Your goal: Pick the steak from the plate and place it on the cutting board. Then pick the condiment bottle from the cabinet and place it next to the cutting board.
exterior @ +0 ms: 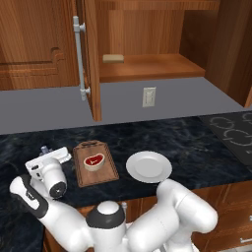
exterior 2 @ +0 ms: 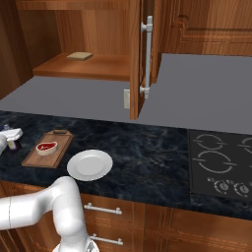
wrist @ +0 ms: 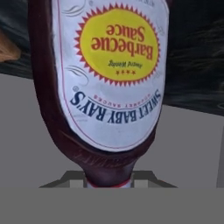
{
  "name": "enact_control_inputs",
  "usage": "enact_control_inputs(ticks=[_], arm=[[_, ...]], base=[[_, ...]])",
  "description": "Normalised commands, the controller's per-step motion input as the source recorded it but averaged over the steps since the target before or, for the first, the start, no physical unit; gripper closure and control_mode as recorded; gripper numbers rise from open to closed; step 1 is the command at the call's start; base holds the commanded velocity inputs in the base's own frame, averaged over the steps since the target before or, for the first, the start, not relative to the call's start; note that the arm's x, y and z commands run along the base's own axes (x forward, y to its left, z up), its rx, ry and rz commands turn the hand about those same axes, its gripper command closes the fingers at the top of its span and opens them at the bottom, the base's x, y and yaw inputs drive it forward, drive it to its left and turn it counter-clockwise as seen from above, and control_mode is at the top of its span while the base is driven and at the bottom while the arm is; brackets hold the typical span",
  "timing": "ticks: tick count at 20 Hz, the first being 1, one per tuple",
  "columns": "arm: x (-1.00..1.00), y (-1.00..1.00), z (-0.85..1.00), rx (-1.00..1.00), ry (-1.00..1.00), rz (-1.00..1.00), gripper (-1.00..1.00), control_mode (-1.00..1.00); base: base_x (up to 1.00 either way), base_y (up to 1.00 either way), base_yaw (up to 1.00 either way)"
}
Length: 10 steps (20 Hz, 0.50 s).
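Low at the left of the frame, beside the cutting board [exterior: 95, 164] now carrying the steak [exterior: 93, 161], the gripper [exterior: 49, 156] is clamping the condiment bottle [wrist: 107, 83], seemingly by its neck, which looks rigid, smooth, probably slippery.

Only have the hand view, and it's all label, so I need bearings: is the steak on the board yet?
Observer: Yes, the steak lies on the board; the plate is bare.
Operator: Where's the bottle relative to the board?
Observer: The end effector holds the bottle to the board's left, apart from it, over the counter.
Operator: Anything left on the cabinet shelf?
Observer: One flat tan block.
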Motion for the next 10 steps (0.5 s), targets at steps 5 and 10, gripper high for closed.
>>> enact_control_inputs(ticks=[5,10], arm=[[0.18,-0.04,-0.37,0.06,-0.03,0.08,1.0,-1.0],[0.15,-0.05,-0.37,0.06,-0.03,0.08,1.0,-1.0]], base=[[0.0,0.0,0.0],[0.0,0.0,0.0]])
